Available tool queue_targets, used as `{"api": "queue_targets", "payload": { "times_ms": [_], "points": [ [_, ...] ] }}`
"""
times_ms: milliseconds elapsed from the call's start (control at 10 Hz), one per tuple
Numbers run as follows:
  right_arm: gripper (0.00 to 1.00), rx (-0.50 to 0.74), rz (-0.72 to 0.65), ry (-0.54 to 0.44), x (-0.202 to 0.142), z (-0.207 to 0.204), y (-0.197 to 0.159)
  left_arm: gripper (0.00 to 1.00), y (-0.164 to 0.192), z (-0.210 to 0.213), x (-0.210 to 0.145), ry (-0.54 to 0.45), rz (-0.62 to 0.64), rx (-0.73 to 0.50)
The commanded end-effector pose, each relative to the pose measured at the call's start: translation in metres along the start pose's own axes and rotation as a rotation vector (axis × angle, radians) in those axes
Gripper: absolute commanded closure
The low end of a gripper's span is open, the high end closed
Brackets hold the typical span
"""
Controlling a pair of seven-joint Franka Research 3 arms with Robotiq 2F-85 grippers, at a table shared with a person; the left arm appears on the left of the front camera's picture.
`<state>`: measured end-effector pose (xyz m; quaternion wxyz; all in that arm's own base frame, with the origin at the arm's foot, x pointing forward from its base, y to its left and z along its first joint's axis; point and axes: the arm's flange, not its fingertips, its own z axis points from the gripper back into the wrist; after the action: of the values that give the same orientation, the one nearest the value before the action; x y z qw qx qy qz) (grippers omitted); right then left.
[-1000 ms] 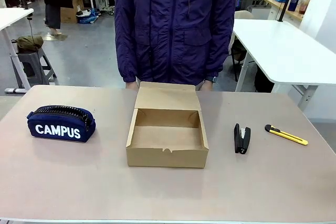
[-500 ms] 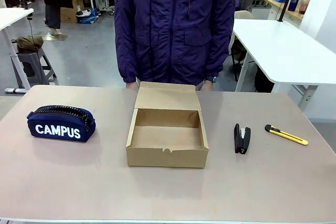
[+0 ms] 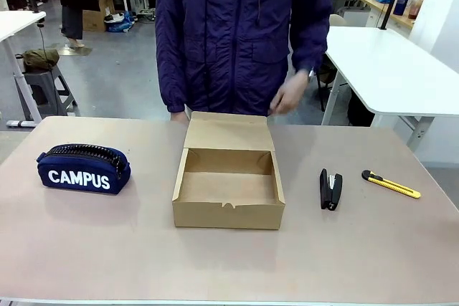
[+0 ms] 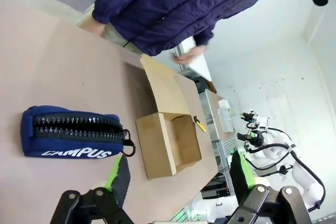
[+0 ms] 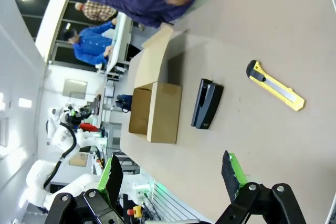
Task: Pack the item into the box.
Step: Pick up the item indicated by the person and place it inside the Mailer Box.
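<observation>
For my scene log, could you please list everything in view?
cardboard box: one, brown, table centre, lid open
stapler: one, black, right of the box
utility knife: one, yellow-and-black, right of the stapler
pencil pouch: one, navy, left of the box
table: one, beige, under everything
person: one, purple jacket, far side
person's hand: one, blurred, beyond the box
left gripper: one, black with green pads, open, above the table
right gripper: one, black with green pads, open, above the table

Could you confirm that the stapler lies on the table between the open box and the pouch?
Not quite: the stapler lies between the open box and the knife, as the front view shows. The pouch sits on the box's other side.
</observation>
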<state>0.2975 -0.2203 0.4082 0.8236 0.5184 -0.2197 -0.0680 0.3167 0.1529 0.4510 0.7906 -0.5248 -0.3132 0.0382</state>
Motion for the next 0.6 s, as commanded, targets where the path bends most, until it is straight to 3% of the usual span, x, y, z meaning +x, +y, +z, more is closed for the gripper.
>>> {"api": "queue_targets", "payload": {
  "times_ms": [0, 500],
  "points": [
    [0.0, 0.03, -0.002, 0.001, 0.0016, -0.0022, 0.0019, 0.0, 0.0073, 0.0026, 0.0013, 0.002, 0.005, -0.038],
    [0.0, 0.03, -0.002, 0.001, 0.0016, -0.0022, 0.0019, 0.0, 0.0073, 0.0026, 0.0013, 0.002, 0.005, -0.038]
  ]
}}
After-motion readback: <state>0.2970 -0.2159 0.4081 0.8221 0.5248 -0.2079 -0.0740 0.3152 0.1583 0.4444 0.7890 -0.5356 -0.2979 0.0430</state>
